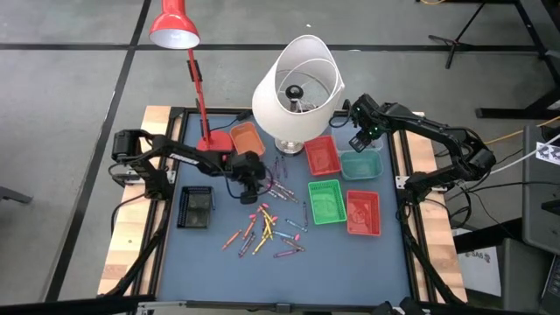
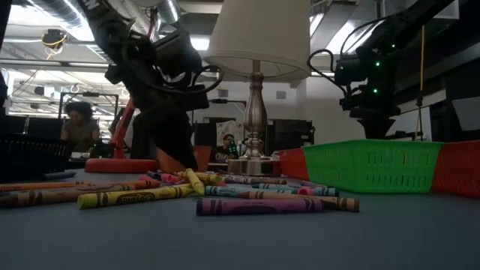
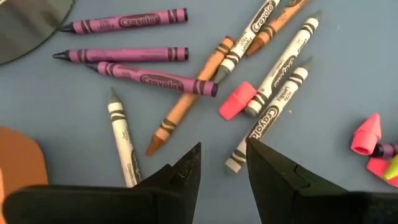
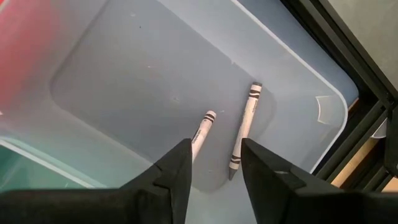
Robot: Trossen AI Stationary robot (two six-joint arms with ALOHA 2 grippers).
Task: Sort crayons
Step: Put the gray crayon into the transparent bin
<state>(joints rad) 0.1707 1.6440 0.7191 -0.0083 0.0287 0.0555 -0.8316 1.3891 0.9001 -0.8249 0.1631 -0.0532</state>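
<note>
Many crayons [image 1: 267,226] lie loose on the blue mat, and they also show in the low view [image 2: 255,204]. My left gripper [image 1: 249,175] hovers open just above the pile's far part. Its fingers [image 3: 186,171] stand over a grey crayon [image 3: 264,121], near purple crayons [image 3: 146,79] and a brown one [image 3: 186,102]. My right gripper [image 1: 361,137] is open above a clear bin [image 4: 124,81] at the far right. Two grey crayons [image 4: 244,127] lie on the bin's floor. One of them [image 4: 204,127] runs behind a fingertip.
A white-shaded lamp [image 1: 297,87] and a red desk lamp [image 1: 213,142] stand at the far side. Small trays lie around: orange [image 1: 248,137], red [image 1: 321,155], teal [image 1: 360,166], green [image 1: 326,201], red-orange [image 1: 363,213] and black [image 1: 195,207]. People sit in the room behind [image 2: 79,120].
</note>
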